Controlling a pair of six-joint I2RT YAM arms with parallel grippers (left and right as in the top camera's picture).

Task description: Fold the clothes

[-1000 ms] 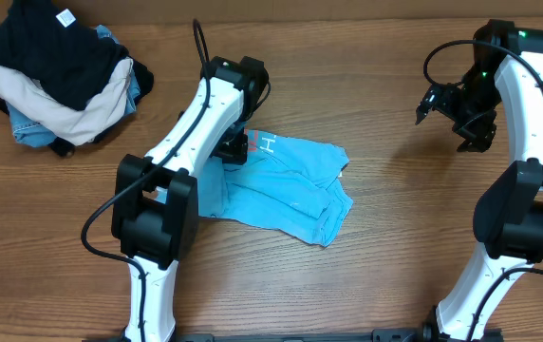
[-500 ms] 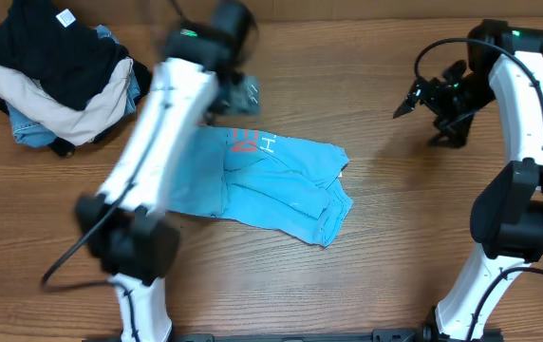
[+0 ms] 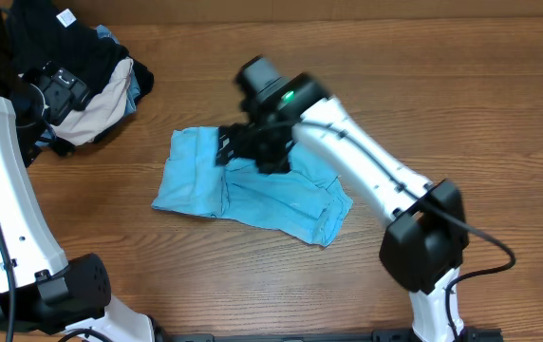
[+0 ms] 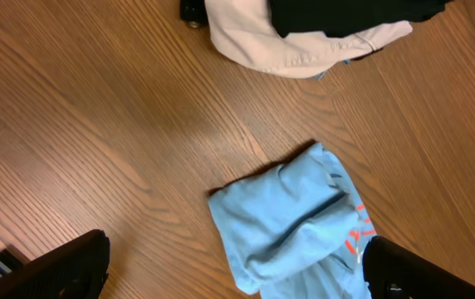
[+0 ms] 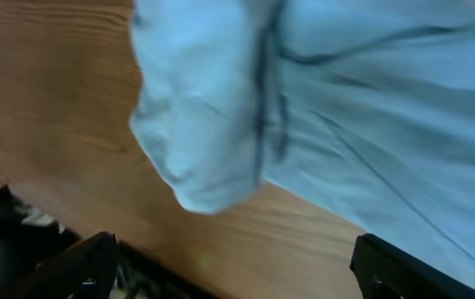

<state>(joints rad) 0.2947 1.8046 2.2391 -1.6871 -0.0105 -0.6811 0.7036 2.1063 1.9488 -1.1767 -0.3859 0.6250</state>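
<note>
Loosely rumpled sky-blue T-shirt (image 3: 252, 199), part-folded, creased, on wooden table (image 3: 461, 95).

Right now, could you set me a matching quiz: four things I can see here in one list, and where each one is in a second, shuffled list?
Things:
1. blue T-shirt
2. black garment
3. cream garment
4. right pincer

Places:
A. far left, lying on top of the cream garment
B. open, over the blue T-shirt's far edge
C. rumpled, in the middle of the table
D. far left, beneath the black garment

Pairs: 1-C, 2-A, 3-D, 4-B
</note>
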